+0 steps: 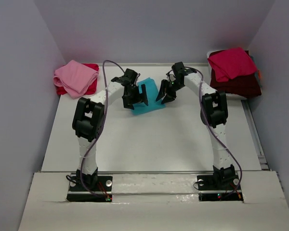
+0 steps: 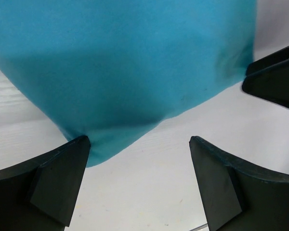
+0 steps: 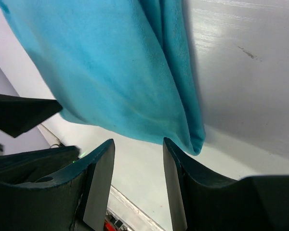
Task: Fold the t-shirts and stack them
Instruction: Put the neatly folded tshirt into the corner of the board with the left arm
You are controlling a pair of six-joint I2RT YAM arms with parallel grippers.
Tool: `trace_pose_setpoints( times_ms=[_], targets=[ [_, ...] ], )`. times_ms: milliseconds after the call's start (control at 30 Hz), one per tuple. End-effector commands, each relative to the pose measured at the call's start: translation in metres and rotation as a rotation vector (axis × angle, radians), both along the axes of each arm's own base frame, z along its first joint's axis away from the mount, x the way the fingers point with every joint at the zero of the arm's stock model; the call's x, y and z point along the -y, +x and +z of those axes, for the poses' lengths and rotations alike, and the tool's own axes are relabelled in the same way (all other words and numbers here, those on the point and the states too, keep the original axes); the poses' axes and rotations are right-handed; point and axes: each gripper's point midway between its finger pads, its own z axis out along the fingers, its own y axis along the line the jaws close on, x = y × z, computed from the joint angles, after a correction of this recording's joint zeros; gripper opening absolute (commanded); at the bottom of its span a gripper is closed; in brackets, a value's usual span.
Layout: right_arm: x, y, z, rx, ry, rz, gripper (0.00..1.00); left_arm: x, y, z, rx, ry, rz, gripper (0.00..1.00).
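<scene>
- While both tools hang low over the bench (image 1: 149, 144), the turquoise t-shirt (image 1: 152, 94) lies folded and flat at upper centre of the top view, between them.
- Left tool (image 1: 137, 102): jaws spread fully, nothing in them. From above it overlaps the shirt's left edge.
- Left wrist view: the turquoise t-shirt (image 2: 120, 62) fills the top of the frame. Its near hem runs on a diagonal from lower left to upper right. One corner sits just beside the lower-left tip of the left tool (image 2: 139, 178), and bare bench shows in the gap.
- Right tool (image 1: 164, 97): jaws parted about halfway and empty. It sits just beside the shirt's right edge.
- Right wrist view: the layered fold of the turquoise t-shirt (image 3: 111, 72) runs top to bottom and ends in a corner just above the right-hand tip of the right tool (image 3: 138, 178). No cloth lies between the jaws.
- Key relation: the shirt lies ahead of both tools, one corner at each. Neither arm is clearly nearer. Long axis cannot be told from above.
- Judgement: each tool needs a short advance to bring a corner inside its jaws.
- Other piles: pink t-shirt (image 1: 76, 77) on red t-shirt (image 1: 91, 87), upper left. Crimson t-shirt (image 1: 231, 62) on dark maroon t-shirt (image 1: 238, 85), upper right. Both are well apart from the tools.
</scene>
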Motion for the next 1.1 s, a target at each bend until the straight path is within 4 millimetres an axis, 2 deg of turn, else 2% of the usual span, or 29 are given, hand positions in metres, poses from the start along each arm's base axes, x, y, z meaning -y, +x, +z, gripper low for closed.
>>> trace_pose_setpoints(
  times_ms=[0, 133, 200, 333, 400, 433, 533, 667, 767, 900, 1067],
  targets=[
    [-0.003, -0.002, 0.019, 0.042, 0.003, 0.009, 0.5, 0.016, -0.024, 0.009, -0.008, -0.08, -0.029, 0.99],
    [-0.002, -0.003, 0.011, 0.028, 0.002, 0.005, 0.5, 0.01, -0.041, -0.021, -0.082, -0.06, -0.031, 0.99],
    [-0.003, -0.004, 0.008, 0.022, 0.005, 0.005, 0.5, 0.012, -0.046, -0.026, -0.095, -0.056, -0.038, 0.99],
    [-0.003, -0.003, 0.009, 0.022, 0.003, 0.003, 0.5, 0.015, -0.047, -0.021, -0.088, -0.053, -0.049, 0.99],
    [-0.003, -0.001, 0.012, 0.029, 0.004, 0.003, 0.5, 0.021, -0.043, -0.006, -0.062, -0.058, -0.061, 0.99],
    [-0.004, -0.001, 0.014, 0.032, 0.006, 0.003, 0.5, 0.023, -0.035, 0.007, -0.026, -0.062, -0.061, 0.99],
    [-0.003, 0.0, 0.016, 0.036, 0.005, 0.0, 0.5, 0.022, -0.028, 0.026, 0.01, -0.054, -0.051, 0.99],
    [-0.002, -0.003, 0.022, 0.041, 0.002, 0.0, 0.5, 0.021, -0.009, 0.065, 0.122, -0.054, -0.021, 0.99],
    [-0.001, -0.004, 0.039, 0.071, 0.008, -0.004, 0.5, 0.014, 0.004, 0.08, 0.19, -0.017, 0.004, 0.99],
    [-0.001, -0.004, 0.051, 0.09, 0.018, -0.012, 0.5, 0.005, 0.022, 0.076, 0.229, 0.06, 0.027, 0.99],
    [-0.005, -0.007, 0.057, 0.075, 0.05, -0.02, 0.5, -0.008, 0.059, 0.056, 0.251, 0.162, 0.067, 0.99]
  ],
)
